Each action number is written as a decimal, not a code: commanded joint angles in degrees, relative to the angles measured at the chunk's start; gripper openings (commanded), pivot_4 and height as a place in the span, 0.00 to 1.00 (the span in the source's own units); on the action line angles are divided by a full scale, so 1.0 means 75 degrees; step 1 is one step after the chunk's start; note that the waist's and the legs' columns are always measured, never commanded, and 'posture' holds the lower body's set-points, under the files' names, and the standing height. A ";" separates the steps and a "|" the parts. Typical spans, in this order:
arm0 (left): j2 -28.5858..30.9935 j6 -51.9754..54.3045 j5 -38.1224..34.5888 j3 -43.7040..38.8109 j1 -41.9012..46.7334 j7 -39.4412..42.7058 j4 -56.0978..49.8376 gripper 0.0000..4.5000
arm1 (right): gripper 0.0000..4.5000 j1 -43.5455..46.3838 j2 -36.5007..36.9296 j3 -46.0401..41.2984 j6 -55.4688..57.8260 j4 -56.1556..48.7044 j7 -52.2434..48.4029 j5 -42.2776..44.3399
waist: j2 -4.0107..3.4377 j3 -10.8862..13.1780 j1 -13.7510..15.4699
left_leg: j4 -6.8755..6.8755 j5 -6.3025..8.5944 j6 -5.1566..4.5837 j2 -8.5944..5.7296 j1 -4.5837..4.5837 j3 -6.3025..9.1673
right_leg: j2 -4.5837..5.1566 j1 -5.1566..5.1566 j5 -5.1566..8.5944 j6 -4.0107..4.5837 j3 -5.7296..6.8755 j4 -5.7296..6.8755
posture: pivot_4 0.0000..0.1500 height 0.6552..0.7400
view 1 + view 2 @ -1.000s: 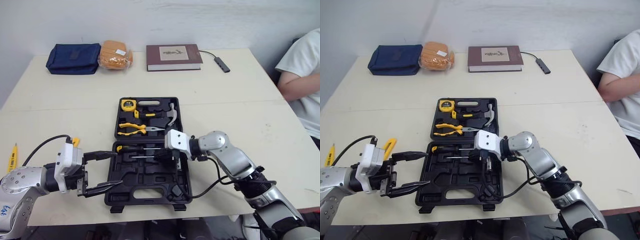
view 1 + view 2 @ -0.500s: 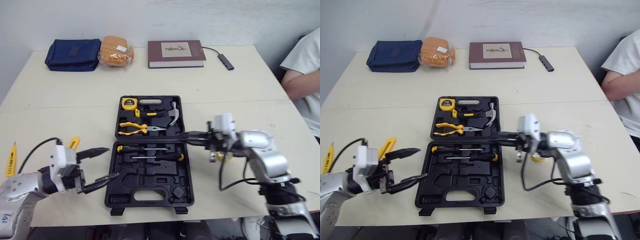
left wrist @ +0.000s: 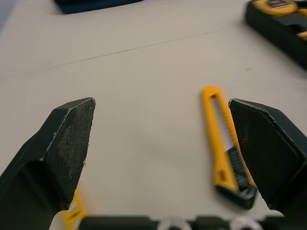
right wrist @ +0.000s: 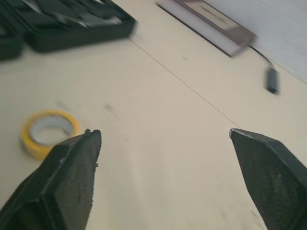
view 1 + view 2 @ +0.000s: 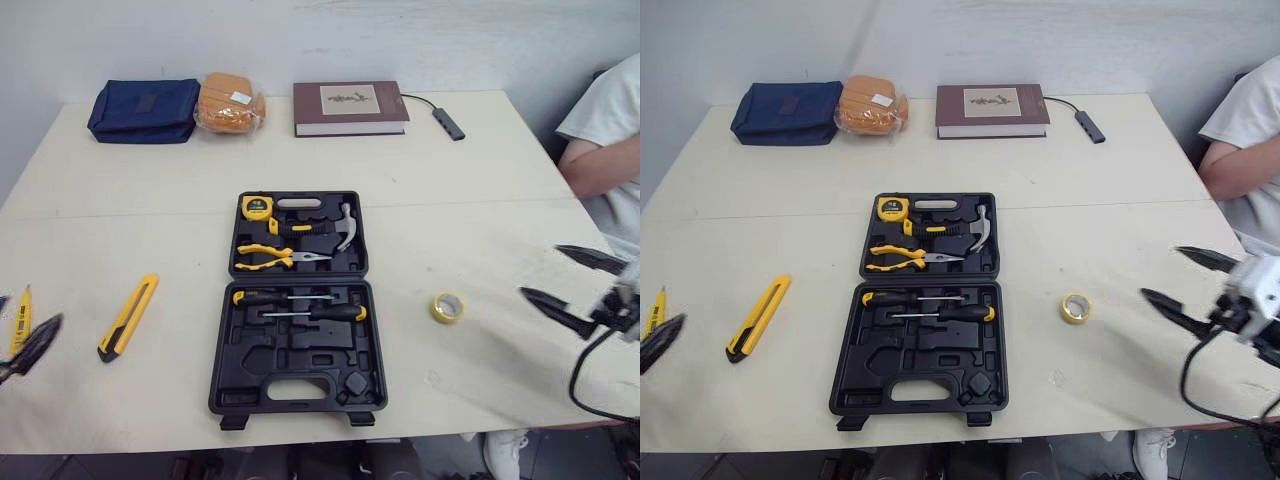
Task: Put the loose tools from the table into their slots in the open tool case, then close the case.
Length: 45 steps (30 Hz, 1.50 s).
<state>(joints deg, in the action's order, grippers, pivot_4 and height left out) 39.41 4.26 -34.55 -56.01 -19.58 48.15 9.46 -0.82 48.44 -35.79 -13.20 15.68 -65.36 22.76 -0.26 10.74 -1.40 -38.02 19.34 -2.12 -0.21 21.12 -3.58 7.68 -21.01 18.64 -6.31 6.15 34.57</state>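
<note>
The open black tool case [image 5: 298,300] lies mid-table, holding a tape measure [image 5: 257,208], pliers [image 5: 272,257], a hammer [image 5: 345,228] and screwdrivers [image 5: 300,305]. Loose on the table are a yellow utility knife [image 5: 128,316] left of the case, a yellow tape roll [image 5: 447,306] right of it, and a yellow tester pen [image 5: 21,318] at the far left. My left gripper [image 3: 160,139] is open at the table's left edge, its fingers facing the knife [image 3: 223,143]. At the right edge my right gripper [image 5: 570,285] stands open and empty, beyond the tape roll [image 4: 48,134].
A blue pouch [image 5: 146,110], an orange bagged item [image 5: 230,105], a brown book [image 5: 350,108] and a cabled adapter [image 5: 447,124] sit along the far edge. A person's arm and sleeve [image 5: 605,130] are at the right side.
Both arms have pulled away from the case to the table's sides. My right gripper has opened. The knife and tape roll are now uncovered.
</note>
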 commanded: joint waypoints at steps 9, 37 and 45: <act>0.0374 -0.0304 0.0094 -0.2012 -0.0789 -0.2189 0.2333 1.00 | 0.99 -0.1380 0.0578 -0.1881 -0.2371 0.4428 0.2654 -0.0591 | -0.0002 0.0000 -0.0019 | 0.0026 0.0026 0.0035 0.0000 0.0002 -0.0003 | 0.0014 -0.0015 0.0002 0.0005 -0.0007 -0.0019 | 1.00 1.00; 0.0565 0.3508 -0.0895 -0.0160 0.0256 -0.3265 -0.0872 1.00 | 0.99 0.0510 -0.0422 0.1022 0.1053 -0.2444 0.2036 0.1911 | -0.0027 -0.0023 0.0095 | 0.0034 -0.0014 0.0036 0.0000 0.0002 -0.0018 | 0.0017 -0.0053 0.0000 0.0019 -0.0027 0.0044 | 1.00 1.00; 0.1408 0.4465 -0.0120 0.0986 0.1389 -0.3610 0.0111 1.00 | 0.99 0.1201 -0.0705 0.2375 0.2107 -0.4444 0.1655 0.2330 | -0.0024 -0.0021 0.0157 | 0.0028 -0.0023 0.0014 -0.0002 0.0007 -0.0021 | 0.0013 -0.0059 0.0000 0.0020 -0.0024 0.0052 | 1.00 1.00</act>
<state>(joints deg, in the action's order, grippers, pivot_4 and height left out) 48.52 36.79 -37.06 -49.02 -9.54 21.53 8.63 7.79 42.80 -18.12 1.79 -14.59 -51.71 38.52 -0.44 10.58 -0.23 -37.81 19.17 -2.02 -0.22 21.21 -3.73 7.76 -21.47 18.64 -6.16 5.97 35.03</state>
